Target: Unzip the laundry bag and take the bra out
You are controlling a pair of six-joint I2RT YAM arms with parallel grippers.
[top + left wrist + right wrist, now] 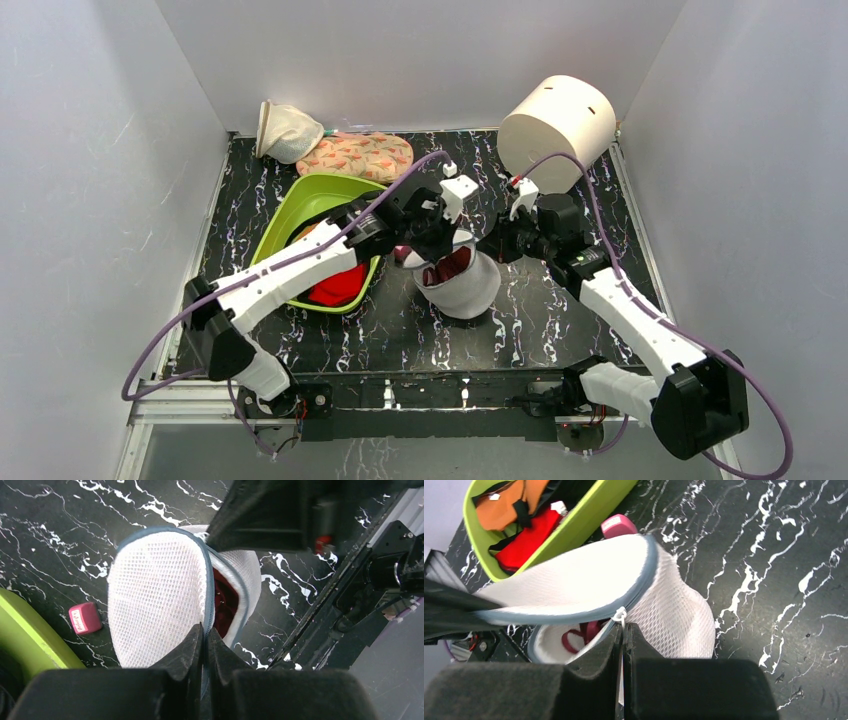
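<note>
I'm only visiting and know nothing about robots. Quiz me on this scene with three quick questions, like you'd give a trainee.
1. True or false: the bag is zipped fully shut.
2. Pick one: the right gripper is shut on A) the zip pull, B) the green tub, C) nothing.
3. Fill in: the garment showing inside the bag is dark ____.

Key
1. False: its top gapes open.
2. A.
3. Red.
</note>
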